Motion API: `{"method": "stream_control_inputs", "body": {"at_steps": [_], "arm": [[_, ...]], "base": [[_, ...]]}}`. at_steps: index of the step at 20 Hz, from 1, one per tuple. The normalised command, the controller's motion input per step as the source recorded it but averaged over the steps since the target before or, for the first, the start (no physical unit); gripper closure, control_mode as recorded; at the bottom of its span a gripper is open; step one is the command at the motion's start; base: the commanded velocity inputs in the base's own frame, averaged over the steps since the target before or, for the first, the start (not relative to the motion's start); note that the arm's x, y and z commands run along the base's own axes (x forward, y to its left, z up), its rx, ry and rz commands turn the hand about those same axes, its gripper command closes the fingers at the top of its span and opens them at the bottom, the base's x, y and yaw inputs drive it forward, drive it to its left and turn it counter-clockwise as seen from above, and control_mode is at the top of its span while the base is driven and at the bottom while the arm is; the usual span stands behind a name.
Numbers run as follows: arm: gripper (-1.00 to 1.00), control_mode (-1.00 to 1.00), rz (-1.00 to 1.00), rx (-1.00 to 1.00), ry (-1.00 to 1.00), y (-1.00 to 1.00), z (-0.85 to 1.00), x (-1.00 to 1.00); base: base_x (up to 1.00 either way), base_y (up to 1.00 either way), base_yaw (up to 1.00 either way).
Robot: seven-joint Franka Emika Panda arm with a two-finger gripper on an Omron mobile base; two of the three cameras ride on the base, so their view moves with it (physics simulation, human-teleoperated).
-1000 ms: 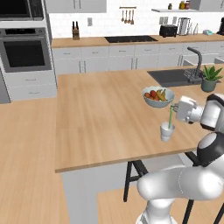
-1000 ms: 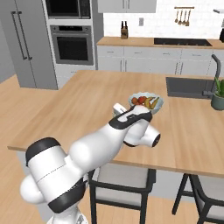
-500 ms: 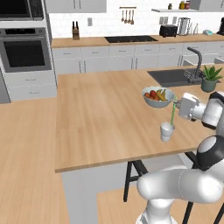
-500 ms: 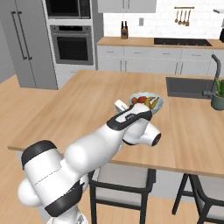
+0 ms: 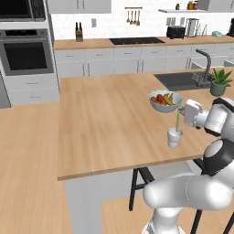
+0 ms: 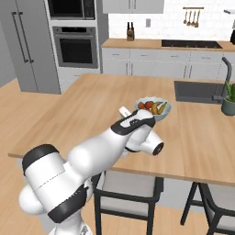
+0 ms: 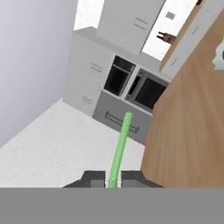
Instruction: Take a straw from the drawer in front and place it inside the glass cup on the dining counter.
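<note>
- Your gripper [image 7: 113, 178] has its jaws clamped on the straw [image 5: 178, 117].
- The straw stands nearly upright, its lower end inside the glass cup [image 5: 174, 137] on the dining counter [image 5: 105, 123], near the fruit bowl [image 5: 164, 101].

Two base views behind the arm, left and right, sharing the counter [image 5: 105, 123]; hand view rolled, facing the oven [image 7: 148, 92] wall.

A home kitchen: a built-in wall oven [image 5: 25, 55] under a microwave, a black cooktop [image 5: 136, 40] set in the wood-topped grey cabinets, a sink with a tall faucet [image 5: 206, 64], a toaster [image 5: 175, 31], a knife block [image 5: 79, 33], hanging utensils [image 5: 133, 16], and a fruit bowl [image 5: 164, 101] on the big wooden table [image 5: 105, 123].
</note>
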Motion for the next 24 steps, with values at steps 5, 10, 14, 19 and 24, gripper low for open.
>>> {"method": "stream_control_inputs", "body": {"at_steps": [5,10,14,19,24], "arm": [[1.0,-1.0,-0.04,0.0,0.0,0.0,-0.21,0.16],[1.0,-1.0,-0.04,0.0,0.0,-0.05,-0.23,0.02],[1.0,-1.0,-0.03,0.0,0.0,0.0,-0.14,0.07],[1.0,-1.0,-0.02,0.0,0.0,0.0,-0.11,0.1],[1.0,-1.0,-0.03,0.0,0.0,0.0,-0.17,0.03]], "base": [[0.0,0.0,0.0],[0.0,0.0,0.0],[0.0,0.0,0.0],[0.0,0.0,0.0],[0.0,0.0,0.0]]}}
